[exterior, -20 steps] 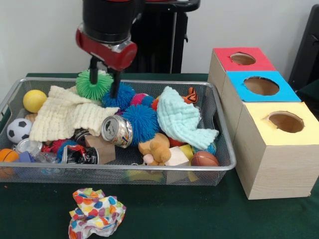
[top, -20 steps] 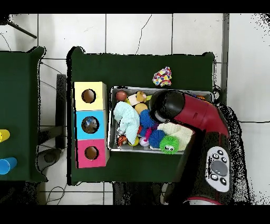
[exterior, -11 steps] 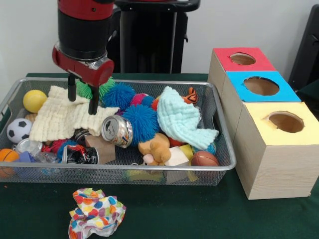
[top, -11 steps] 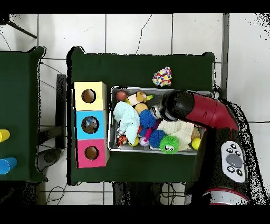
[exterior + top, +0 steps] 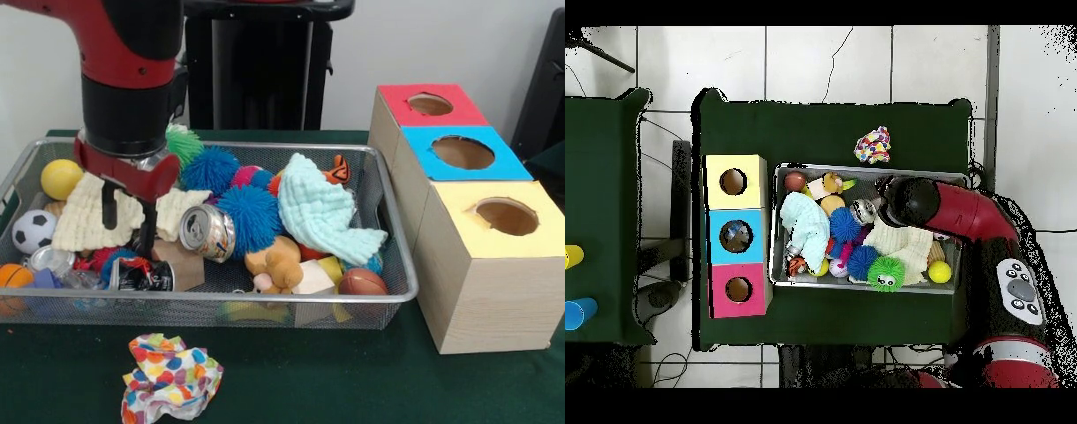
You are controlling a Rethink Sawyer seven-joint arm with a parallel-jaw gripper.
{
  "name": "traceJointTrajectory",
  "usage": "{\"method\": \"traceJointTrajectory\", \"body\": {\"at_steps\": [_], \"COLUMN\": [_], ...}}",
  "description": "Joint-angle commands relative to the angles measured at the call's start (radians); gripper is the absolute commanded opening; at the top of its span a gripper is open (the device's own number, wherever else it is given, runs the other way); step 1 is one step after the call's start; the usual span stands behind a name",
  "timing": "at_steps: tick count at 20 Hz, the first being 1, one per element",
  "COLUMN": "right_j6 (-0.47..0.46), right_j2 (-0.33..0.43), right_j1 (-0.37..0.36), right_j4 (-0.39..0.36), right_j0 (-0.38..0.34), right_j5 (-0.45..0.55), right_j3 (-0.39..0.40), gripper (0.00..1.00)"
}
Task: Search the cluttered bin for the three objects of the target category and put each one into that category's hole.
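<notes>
My gripper (image 5: 128,221) is open, low in the left half of the wire bin (image 5: 265,299). Its two black fingers (image 5: 109,210) are over the toys in front of a cream knitted cloth (image 5: 84,212), with nothing between them. A crushed can (image 5: 207,232) lies just right of the fingers. A light blue cloth (image 5: 322,212) is draped over toys at the bin's right. A multicoloured cloth (image 5: 172,375) lies on the table outside the bin. In the overhead view the arm's head (image 5: 910,200) hides the gripper in front of the cream cloth (image 5: 903,245).
Three boxes with holes stand beside the bin: red (image 5: 428,104), blue (image 5: 463,152), yellow (image 5: 505,215). The bin also holds blue spiky balls (image 5: 247,212), a green spiky ball (image 5: 183,143), a yellow ball (image 5: 60,178), a soccer ball (image 5: 33,230) and a plush toy (image 5: 275,261).
The gripper has travelled from the green spiky ball at the bin's back to the left and downward, so its fingers now reach down in front of the cream cloth. The green ball is uncovered.
</notes>
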Motion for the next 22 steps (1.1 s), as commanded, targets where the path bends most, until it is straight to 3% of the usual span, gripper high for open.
{"method": "traceJointTrajectory", "body": {"at_steps": [1, 11, 22], "right_j6": [-0.198, -0.164, -0.170], "right_j2": [0.151, 0.194, 0.238], "right_j1": [0.069, 0.065, 0.027], "right_j4": [-0.088, -0.153, -0.169], "right_j0": [-0.052, -0.094, -0.129], "right_j5": [-0.032, -0.056, -0.001], "right_j3": [-0.028, -0.011, 0.007], "gripper": [1.00, 1.00, 1.00]}}
